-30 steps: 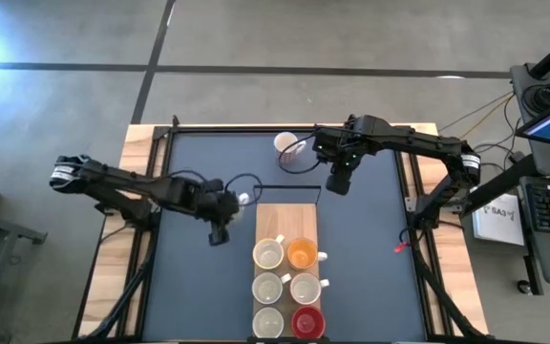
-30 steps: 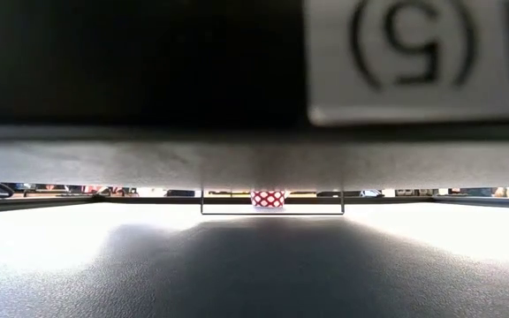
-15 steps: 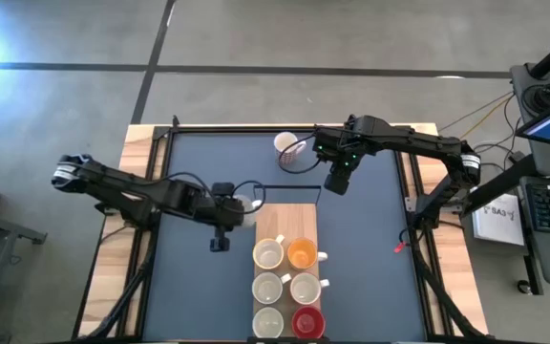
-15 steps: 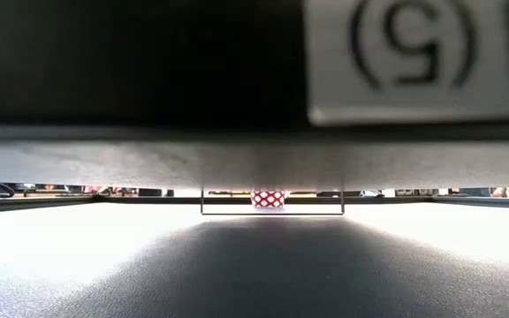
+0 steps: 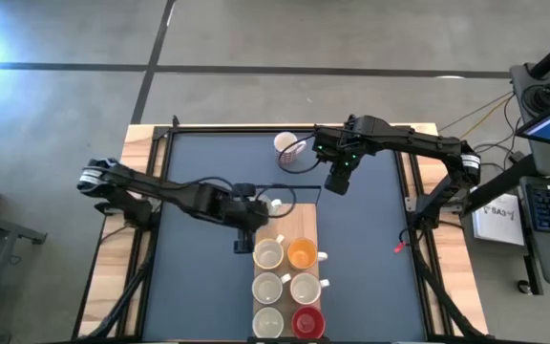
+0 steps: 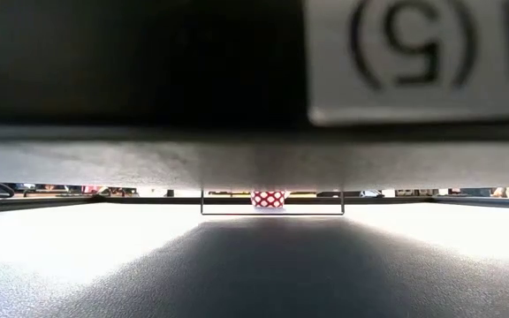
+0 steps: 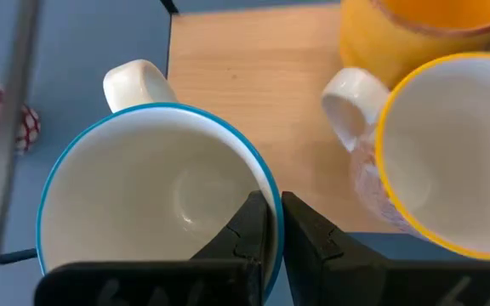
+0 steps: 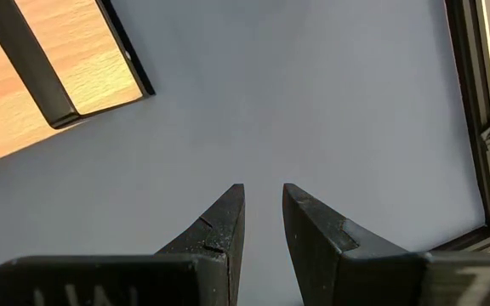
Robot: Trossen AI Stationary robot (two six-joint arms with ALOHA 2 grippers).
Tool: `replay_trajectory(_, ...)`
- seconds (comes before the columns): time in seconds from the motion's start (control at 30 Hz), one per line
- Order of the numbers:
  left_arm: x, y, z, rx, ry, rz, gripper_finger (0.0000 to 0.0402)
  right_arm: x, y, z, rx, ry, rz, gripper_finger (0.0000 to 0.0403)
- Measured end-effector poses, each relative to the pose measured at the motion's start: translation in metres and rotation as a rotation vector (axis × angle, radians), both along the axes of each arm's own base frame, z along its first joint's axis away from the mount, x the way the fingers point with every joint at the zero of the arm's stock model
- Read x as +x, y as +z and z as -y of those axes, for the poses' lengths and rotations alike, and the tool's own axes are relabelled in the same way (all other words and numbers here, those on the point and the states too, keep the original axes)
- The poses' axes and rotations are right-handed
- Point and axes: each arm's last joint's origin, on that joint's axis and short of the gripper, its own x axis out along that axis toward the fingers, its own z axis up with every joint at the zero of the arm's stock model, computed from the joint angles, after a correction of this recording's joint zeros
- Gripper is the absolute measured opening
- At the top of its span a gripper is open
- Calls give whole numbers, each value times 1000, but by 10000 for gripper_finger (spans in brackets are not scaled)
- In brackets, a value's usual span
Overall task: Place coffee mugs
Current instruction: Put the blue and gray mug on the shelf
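My left gripper (image 5: 256,215) is shut on a white mug with a blue rim (image 7: 156,200), held over the far left corner of the wooden board (image 5: 289,222); the mug's handle (image 5: 275,203) and part of its body show from above. Several mugs stand on the board in two rows, among them a yellow-rimmed one (image 7: 449,153), an orange one (image 5: 302,253) and a red one (image 5: 306,322). A white mug with a red pattern (image 5: 286,143) stands on the mat at the far edge. My right gripper (image 5: 337,182) hangs open over the bare mat, holding nothing. My left gripper pinches the blue-rimmed mug's wall at the rim (image 7: 270,212), opposite the handle (image 7: 139,81), with one finger inside the mug and one outside. The fingers slant down from the table's left side. The mug stays upright, mouth up.
A thin dark wire frame (image 5: 289,187) stands on the mat just beyond the board's far edge. The patterned mug (image 6: 268,199) shows behind it in the low view. Bare blue mat (image 5: 370,248) lies to the left and right of the board.
My left gripper has carried the blue-rimmed mug toward the table's right edge, from the mat left of the board to its far left corner, rising a little. The mug has stayed upright in the shut fingers.
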Motion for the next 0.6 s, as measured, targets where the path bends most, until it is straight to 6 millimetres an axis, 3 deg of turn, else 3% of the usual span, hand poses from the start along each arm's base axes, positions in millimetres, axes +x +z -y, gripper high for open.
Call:
replay_trajectory(0.3,22,-8,6,-48,-15,17,5,0,0,0,-2,15,3,73)
replay_trajectory(0.6,25,-14,5,-50,-14,7,5,3,1,1,4,-83,44,73)
